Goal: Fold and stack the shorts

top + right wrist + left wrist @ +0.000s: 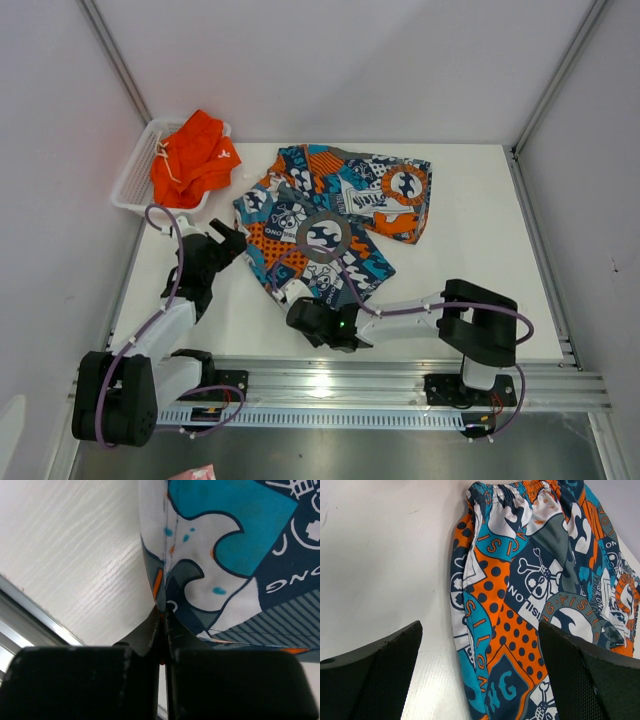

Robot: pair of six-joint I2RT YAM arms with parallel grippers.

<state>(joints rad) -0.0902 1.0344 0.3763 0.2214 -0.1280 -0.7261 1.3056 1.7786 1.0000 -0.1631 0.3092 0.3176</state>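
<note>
Where the counter (pixel 480 200) meets its far left corner, the plain orange shorts (pixel 193 155) lie crumpled in the white basket (pixel 128 190), not yet folded. Just right of that, the left gripper (pixel 233 238) hovers with its jaws spread wide and nothing between them, over the left edge of the printed shorts (pixel 335 215). That pair lies mostly flat across the middle of the counter, waistband toward the far side. At its near edge the right gripper (pixel 162 617) is pinched tight on a corner of the hem. The cloth looks thin, light and limp, so I expect it to sag and drag rather than hold a crease. The hem corners and the waistband seem the surest places to grip, one per gripper, to keep the fold square.
</note>
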